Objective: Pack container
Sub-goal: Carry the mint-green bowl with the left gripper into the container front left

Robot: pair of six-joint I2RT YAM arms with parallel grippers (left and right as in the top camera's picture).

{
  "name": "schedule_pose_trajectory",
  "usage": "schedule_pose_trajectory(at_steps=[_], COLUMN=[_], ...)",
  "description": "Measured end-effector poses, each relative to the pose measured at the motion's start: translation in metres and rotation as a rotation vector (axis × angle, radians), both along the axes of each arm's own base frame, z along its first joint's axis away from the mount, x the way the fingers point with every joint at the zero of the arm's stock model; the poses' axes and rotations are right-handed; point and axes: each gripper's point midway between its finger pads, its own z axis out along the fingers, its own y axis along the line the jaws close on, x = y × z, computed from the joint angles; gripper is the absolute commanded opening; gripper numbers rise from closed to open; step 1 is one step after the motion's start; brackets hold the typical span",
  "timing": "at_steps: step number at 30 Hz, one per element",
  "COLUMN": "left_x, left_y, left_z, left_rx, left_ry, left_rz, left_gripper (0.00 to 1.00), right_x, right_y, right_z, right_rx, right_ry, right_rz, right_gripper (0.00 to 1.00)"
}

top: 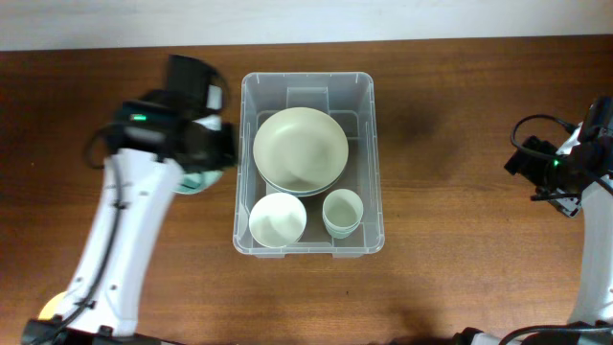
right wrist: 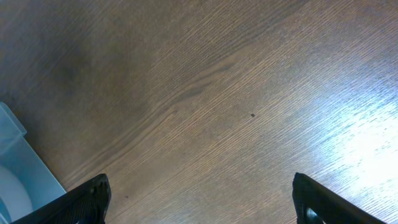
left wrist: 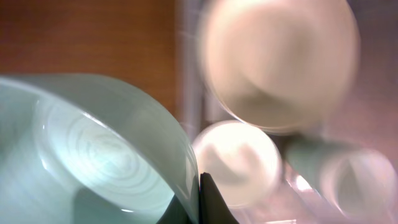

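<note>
The green bowl [left wrist: 93,155] was clamped at its rim by the left gripper [left wrist: 198,202] (a thin hold); the container [top: 379,163] wall ahead was judged to need clearing first.

Even overhead light; one wrist view smeared, the other crisp with glare.

From above, the container [top: 377,163] and what lies in it are sharp and softly lit, with a faint dark shadow on the table [top: 460,240] just to its right; the left arm [top: 144,192], left of the container, is blurred. In the left wrist view everything is out of focus: the container [left wrist: 186,93] is streaked, its contents are glowing, washed-out discs, and the pale green bowl [left wrist: 93,155] close to the lens is soft. In the right wrist view the wood grain is sharp, dim above the container corner [right wrist: 18,168] and bleached by white glare well to its right.
</note>
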Motion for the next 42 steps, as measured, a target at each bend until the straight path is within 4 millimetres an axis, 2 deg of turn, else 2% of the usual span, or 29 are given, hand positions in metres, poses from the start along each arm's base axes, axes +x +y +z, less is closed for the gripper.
schedule_pose_trajectory(at_steps=[5, 10, 13, 18, 19, 20, 21, 22, 25, 32, 38, 41, 42], left_x=[-0.039, -0.062, -0.065, -0.07, -0.071, -0.072, -0.071, -0.071, -0.072, -0.069, -0.032, -0.025, -0.025], left_y=[-0.083, -0.115, -0.115, -0.118, -0.117, -0.118, -0.12, -0.12, -0.12, -0.11, -0.085, -0.075, -0.075], left_z=[-0.003, -0.007, -0.024, -0.083, -0.092, -0.096, -0.1, -0.101, -0.102, -0.097, -0.066, -0.051, -0.05], left_rx=[-0.009, -0.017, -0.001, 0.035, 0.045, 0.047, 0.045, 0.046, 0.045, 0.045, -0.017, -0.035, -0.035], left_ry=[0.026, 0.046, 0.085, 0.219, 0.246, 0.258, 0.267, 0.272, 0.276, 0.296, 0.19, 0.146, 0.145], left_rz=[-0.235, -0.311, -0.3, -0.288, -0.287, -0.286, -0.286, -0.285, -0.286, -0.252, -0.142, -0.112, -0.113], left_gripper=[0.01, 0.01, 0.01, 0.01, 0.06, 0.27, 0.53, 0.65, 0.76, 0.76, 0.77, 0.75, 0.72], right_x=[0.0, 0.0, -0.001, -0.001, -0.001, -0.001, -0.001, -0.001, -0.001, -0.001, -0.001, -0.001, -0.001], right_y=[0.0, 0.0, 0.0, 0.0, 0.0, 0.0, 0.0, 0.0, 0.0, 0.0, 0.0, 0.0, 0.0], right_z=[0.0, 0.0, 0.0, 0.0, 0.0, 0.0, 0.0, 0.0, 0.0, 0.0, 0.0, 0.0, 0.0], right_rx=[0.0, 0.001, 0.001, 0.001, 0.001, 0.002, 0.001, 0.001, 0.001, 0.001, 0.001, 0.002, 0.001], right_ry=[0.0, 0.002, 0.003, 0.003, 0.003, 0.003, 0.003, 0.003, 0.003, 0.003, 0.003, 0.003, 0.003], right_rz=[0.0, 0.001, 0.0, 0.0, 0.0, 0.0, 0.0, 0.0, 0.001, 0.0, 0.0, 0.0, 0.0], right_gripper=[0.89, 0.89, 0.89, 0.89, 0.89, 0.89, 0.89, 0.89, 0.89, 0.89, 0.89, 0.89, 0.89])
